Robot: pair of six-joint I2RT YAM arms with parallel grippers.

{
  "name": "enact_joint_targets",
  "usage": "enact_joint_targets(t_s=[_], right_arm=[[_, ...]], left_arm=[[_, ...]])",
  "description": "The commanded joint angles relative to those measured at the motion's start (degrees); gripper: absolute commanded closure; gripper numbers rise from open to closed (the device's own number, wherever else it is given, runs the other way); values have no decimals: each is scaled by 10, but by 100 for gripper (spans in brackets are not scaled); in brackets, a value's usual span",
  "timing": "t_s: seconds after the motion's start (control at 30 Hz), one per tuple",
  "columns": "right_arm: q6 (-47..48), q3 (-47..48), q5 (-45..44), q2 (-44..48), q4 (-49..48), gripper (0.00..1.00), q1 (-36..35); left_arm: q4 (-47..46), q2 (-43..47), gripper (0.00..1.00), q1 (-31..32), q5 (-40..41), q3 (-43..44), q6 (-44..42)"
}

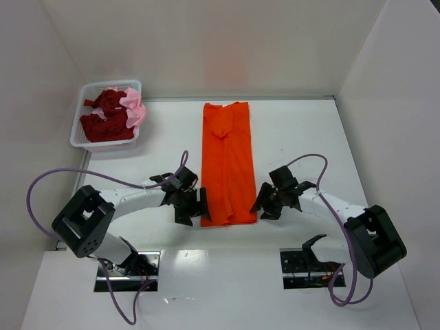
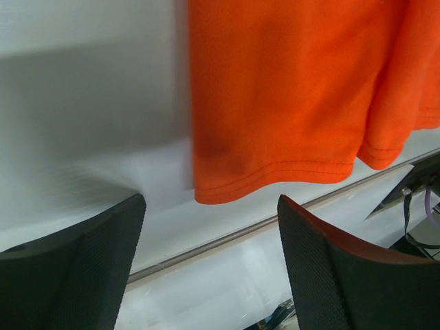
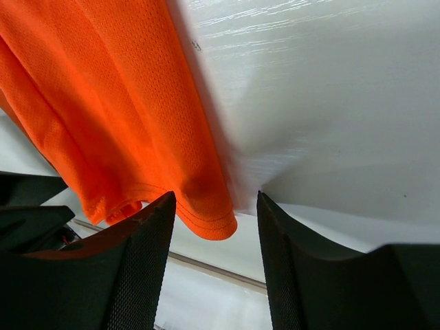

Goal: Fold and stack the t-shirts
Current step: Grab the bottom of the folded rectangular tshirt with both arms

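The white table fills most of my overhead feed, with pale walls around it. Down the middle of the frame lies the bright orange t-shirt, folded into a long narrow strip. Its collar end is toward the top of the picture and its hem toward the bottom, just above the arm bases. It lies flat on the table.

In the upper left corner of the overhead view stands a white mesh basket, well apart from the orange strip. Inside it I see a crumpled dark red t-shirt and, against the right side of the basket, a pale pink t-shirt. How many red shirts are in that heap I cannot tell.

The left gripper sits just beside the lower left corner of the orange strip. On my left wrist feed its two dark fingers are at the bottom corners, spread wide with bare table between them. The stitched hem lies across the upper middle of the frame, beyond the tips.

The right gripper sits just beside the lower right corner. On the right wrist feed its fingers stand apart with a narrower gap. The hem corner lies at the mouth of that gap, not pinched.
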State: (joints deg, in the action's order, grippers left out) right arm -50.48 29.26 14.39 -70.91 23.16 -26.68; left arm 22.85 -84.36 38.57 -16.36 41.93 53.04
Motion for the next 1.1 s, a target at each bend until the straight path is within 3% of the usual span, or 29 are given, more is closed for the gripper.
enact_joint_targets(t_s=[0.0,0.4,0.6,0.83,0.93,1.07], right_arm=[[4,11,5,-6,-21,43,-7],[12,16,5,-29,-31,43,-12],[6,16,11,-29,-45,49,-29],[6,16,11,-34,-45,53,-35],[6,16,11,-34,-45,56,-35],[0,16,5,-40,-45,69,-35]], left_arm=[[-13,-3,16,3,0,-15,26],[-58,-31,25,8,0,-26,38],[-58,-36,36,8,0,-33,38],[-63,-36,40,13,0,-33,44],[-63,-41,46,13,0,-38,44],[-63,-47,61,13,0,-38,44]])
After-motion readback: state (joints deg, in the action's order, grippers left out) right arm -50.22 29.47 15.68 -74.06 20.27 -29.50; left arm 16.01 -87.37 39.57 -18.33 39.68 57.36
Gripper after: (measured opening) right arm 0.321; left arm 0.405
